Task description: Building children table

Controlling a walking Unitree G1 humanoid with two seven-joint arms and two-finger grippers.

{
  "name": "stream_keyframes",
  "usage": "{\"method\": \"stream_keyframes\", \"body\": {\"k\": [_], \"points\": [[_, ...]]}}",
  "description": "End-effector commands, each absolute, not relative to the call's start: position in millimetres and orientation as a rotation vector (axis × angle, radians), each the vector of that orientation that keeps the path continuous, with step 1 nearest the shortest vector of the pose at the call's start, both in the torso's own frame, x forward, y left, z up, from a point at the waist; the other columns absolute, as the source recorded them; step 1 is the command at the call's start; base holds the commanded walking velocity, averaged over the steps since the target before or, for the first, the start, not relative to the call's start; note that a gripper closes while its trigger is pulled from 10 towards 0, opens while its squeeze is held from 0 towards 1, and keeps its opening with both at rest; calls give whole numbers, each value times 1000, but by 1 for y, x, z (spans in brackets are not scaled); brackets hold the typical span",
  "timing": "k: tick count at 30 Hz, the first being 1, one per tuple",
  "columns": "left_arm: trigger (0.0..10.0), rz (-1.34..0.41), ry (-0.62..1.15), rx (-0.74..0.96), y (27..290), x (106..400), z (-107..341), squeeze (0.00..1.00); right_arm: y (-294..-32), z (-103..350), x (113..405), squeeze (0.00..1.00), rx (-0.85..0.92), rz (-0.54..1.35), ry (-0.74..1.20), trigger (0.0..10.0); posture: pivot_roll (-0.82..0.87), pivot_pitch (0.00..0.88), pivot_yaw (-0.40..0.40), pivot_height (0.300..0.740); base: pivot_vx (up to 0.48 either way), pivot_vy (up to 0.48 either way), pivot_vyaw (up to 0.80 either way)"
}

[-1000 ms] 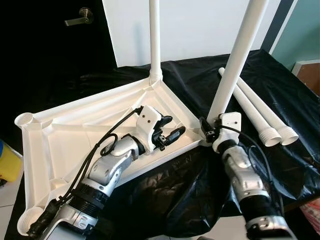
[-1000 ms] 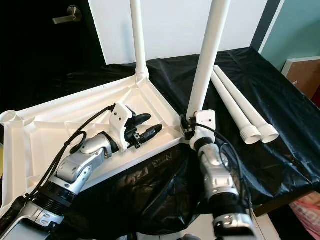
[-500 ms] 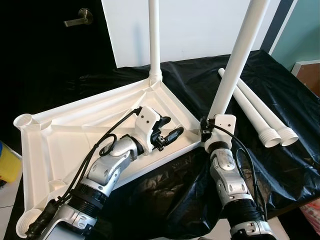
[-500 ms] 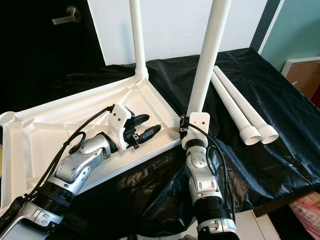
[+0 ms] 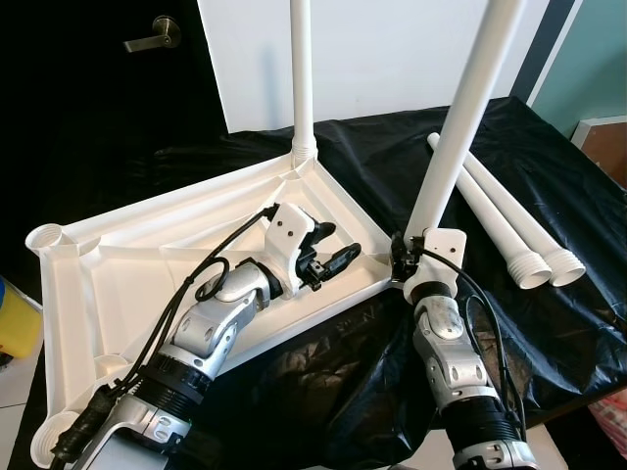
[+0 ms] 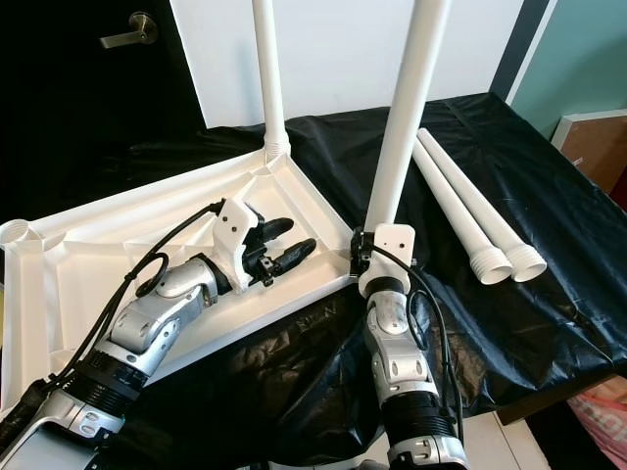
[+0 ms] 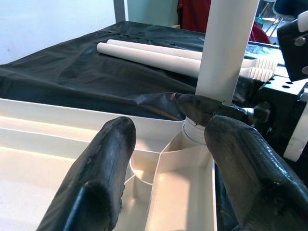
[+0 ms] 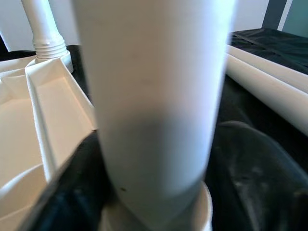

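The white table top [image 5: 127, 255] lies upside down on a black cloth. One white leg [image 5: 302, 78] stands screwed into its far corner socket. A second leg [image 5: 460, 117] stands tilted in the near right corner socket [image 7: 195, 132]. My right gripper [image 5: 400, 258] is shut around this leg's base, and in the right wrist view the leg [image 8: 154, 96] sits between both black fingers [image 8: 250, 163]. My left gripper [image 5: 338, 245] hovers open above the table top, its fingers [image 7: 108, 163] pointing at that corner. Two loose legs [image 5: 495, 215] lie on the cloth to the right.
A dark door with a handle [image 5: 152, 37] and a white panel [image 5: 392, 49] stand behind the work surface. A yellow object [image 5: 15, 318] sits low at the left. A brown box [image 5: 607, 142] is at the far right, and the cloth [image 5: 323, 382] hangs over the near edge.
My right forearm has swung left under the leg while its gripper stays on the base. The left gripper has stayed still.
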State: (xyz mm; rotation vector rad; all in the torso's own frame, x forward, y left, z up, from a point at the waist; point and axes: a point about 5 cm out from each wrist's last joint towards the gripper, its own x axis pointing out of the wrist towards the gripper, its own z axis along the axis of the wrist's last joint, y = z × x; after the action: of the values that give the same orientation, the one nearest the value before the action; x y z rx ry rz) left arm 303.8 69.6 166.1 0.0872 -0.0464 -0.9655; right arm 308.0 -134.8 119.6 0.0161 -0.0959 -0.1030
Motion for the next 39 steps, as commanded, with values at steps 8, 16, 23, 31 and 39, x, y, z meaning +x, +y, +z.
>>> {"method": "stream_keyframes", "body": {"k": [8, 16, 23, 31, 39], "points": [[10000, -1143, -33, 106, 65, 296, 163, 0, -152, 123, 302, 961, -5, 95, -119, 10000, -43, 5, 16, 740, 0, 0, 0], [10000, -1148, -35, 116, 66, 299, 163, 0, -159, 128, 308, 0, -41, 290, -108, 10000, -46, 0, 28, 740, 0, 0, 0], [10000, -1161, -39, 125, 63, 299, 164, 0, -162, 127, 320, 0, -120, 427, -82, 10000, -48, 0, 39, 740, 0, 0, 0], [10000, -1164, -44, 130, 63, 299, 165, 0, -162, 125, 327, 0, -143, 480, -51, 0, -36, 0, 32, 740, 0, 0, 0], [10000, -1154, -32, 143, 64, 296, 160, 0, -170, 115, 326, 0, -154, 481, -10, 0, -26, 0, 20, 740, 0, 0, 0]]}}
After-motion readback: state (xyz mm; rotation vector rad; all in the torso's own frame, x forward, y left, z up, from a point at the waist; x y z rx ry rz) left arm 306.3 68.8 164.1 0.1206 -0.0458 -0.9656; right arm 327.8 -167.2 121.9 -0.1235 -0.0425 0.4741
